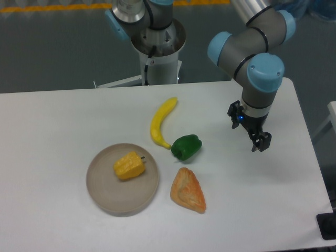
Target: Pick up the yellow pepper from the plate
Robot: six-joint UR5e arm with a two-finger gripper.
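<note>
The yellow pepper [129, 166] lies on the round beige-grey plate [107, 194] at the front left of the white table, its short dark stem pointing right. My gripper [258, 144] hangs above the table at the right, far from the plate and well to the right of the pepper. It holds nothing. Its dark fingers [261, 143] point down and toward the camera, and the gap between them does not show clearly.
A long curved yellow banana [160, 122] lies behind the plate. A glossy green pepper [186, 147] sits at its near end. An orange-brown wedge of bread [188, 190] lies right of the plate. The arm's base [157, 47] stands at the table's back edge.
</note>
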